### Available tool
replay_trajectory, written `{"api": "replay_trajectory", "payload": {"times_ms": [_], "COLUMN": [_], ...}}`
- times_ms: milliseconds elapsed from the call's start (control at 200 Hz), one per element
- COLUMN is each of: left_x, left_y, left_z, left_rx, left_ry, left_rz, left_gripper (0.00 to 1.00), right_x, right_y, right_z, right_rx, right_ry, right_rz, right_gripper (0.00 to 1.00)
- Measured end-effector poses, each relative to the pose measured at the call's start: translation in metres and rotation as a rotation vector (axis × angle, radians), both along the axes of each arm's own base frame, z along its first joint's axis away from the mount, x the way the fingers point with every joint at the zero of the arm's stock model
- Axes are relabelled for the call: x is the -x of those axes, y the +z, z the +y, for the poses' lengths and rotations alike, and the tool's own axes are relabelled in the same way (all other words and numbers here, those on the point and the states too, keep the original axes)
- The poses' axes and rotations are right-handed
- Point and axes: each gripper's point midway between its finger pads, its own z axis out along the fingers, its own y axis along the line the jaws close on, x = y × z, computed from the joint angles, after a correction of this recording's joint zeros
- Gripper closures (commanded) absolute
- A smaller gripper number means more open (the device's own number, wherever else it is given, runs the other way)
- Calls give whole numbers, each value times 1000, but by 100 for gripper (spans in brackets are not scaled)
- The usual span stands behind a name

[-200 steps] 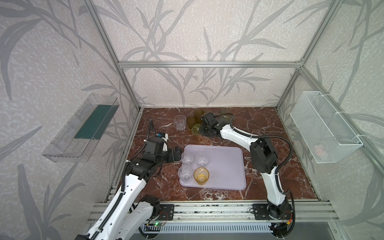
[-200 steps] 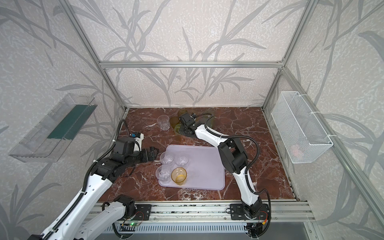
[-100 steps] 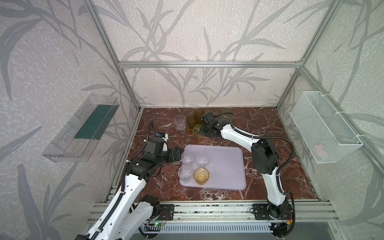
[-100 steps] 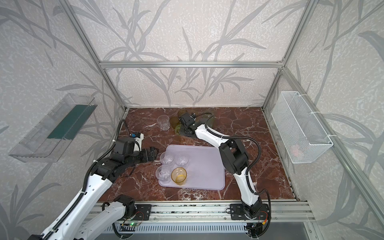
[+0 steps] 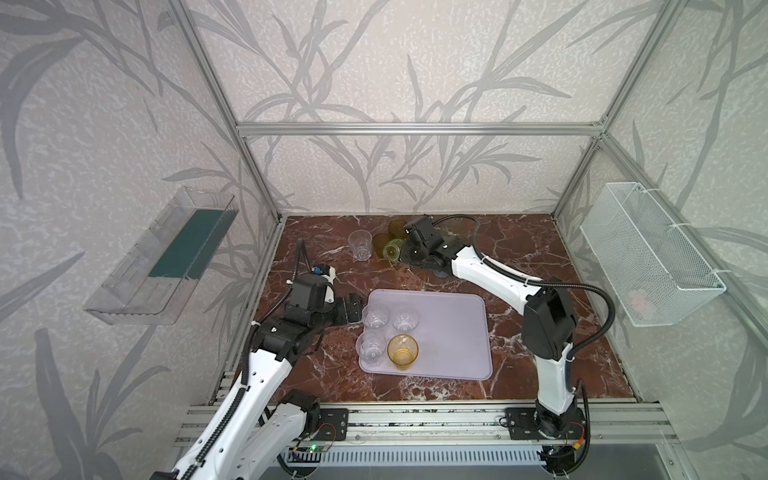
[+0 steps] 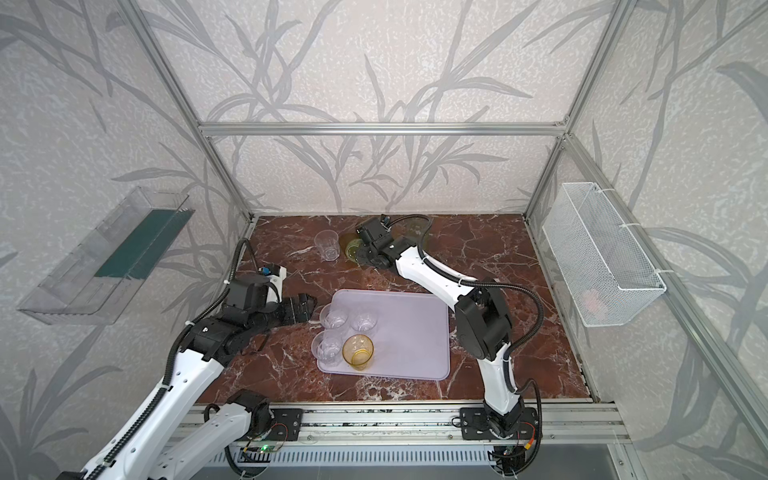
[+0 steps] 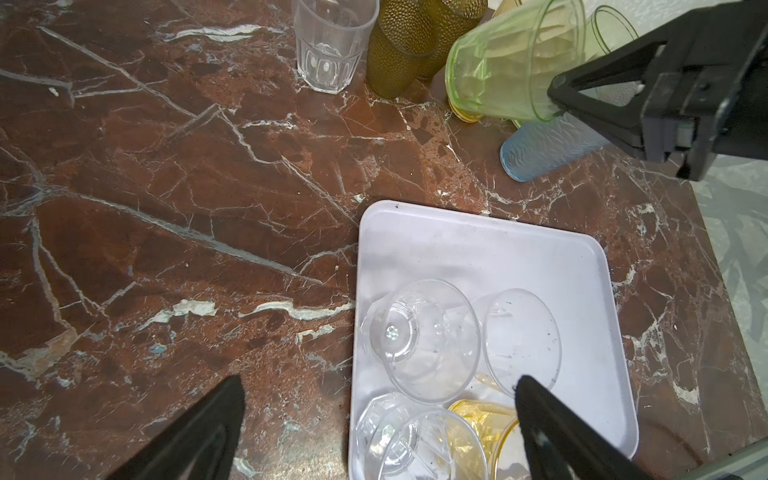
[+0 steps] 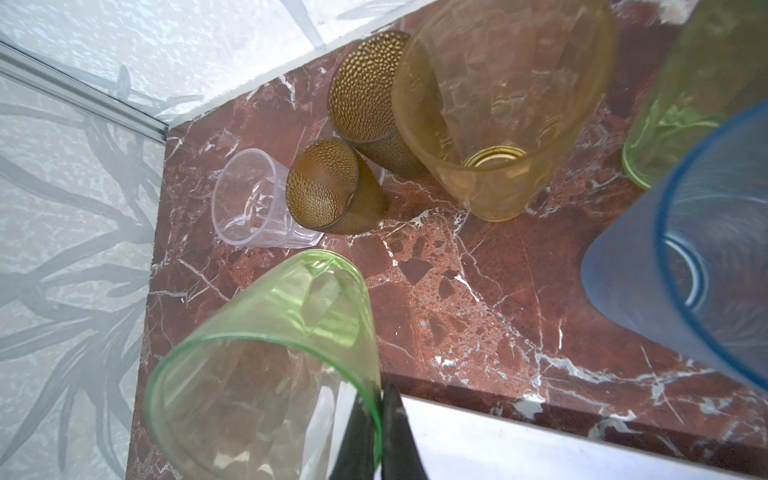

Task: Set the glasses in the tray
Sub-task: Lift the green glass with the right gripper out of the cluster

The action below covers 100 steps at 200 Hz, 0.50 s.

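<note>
The pale lavender tray [image 5: 449, 332] [image 6: 411, 332] lies mid-table. Three clear glasses [image 5: 376, 318] and a short amber glass [image 5: 402, 351] stand at its left end. My right gripper [image 8: 380, 399] [image 5: 404, 251] is at the back, shut on the rim of a green glass [image 8: 266, 353] [image 7: 498, 70], which hangs tilted off the table. Around it stand a clear glass [image 5: 360, 245], two olive-brown glasses [image 8: 328, 187], a tall amber glass [image 8: 498, 104], a tall green glass [image 8: 698, 83] and a blue-grey glass [image 7: 548, 145]. My left gripper [image 7: 379, 384] [image 5: 355, 307] is open by the tray's left edge, holding nothing.
A clear plastic bin [image 5: 162, 257] hangs on the left wall. A white wire basket [image 5: 648, 253] hangs on the right wall. The back wall stands close behind the cluster of glasses. The tray's right half [image 6: 415, 345] is bare.
My right arm's elbow has swung a little to the right while its gripper stays at the back with the green glass. The left arm has not moved.
</note>
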Motion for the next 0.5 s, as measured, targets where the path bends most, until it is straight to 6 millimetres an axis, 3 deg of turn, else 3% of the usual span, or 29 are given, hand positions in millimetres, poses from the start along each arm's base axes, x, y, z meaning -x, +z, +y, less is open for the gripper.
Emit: {"api": "replay_trajectory", "payload": {"times_ms": [245, 500], "left_x": [0, 4], "left_y": [-1, 3], "left_z": [4, 11], "left_rx": [-15, -61], "left_ry": [14, 22], "left_rz": [-5, 1], "left_gripper": [1, 1], "right_x": [28, 58], "right_y": [26, 73], "right_z": [-17, -41], "right_rx": [-2, -32], "right_ry": [38, 84], "right_rz": [-55, -146], "right_gripper": [100, 100]}}
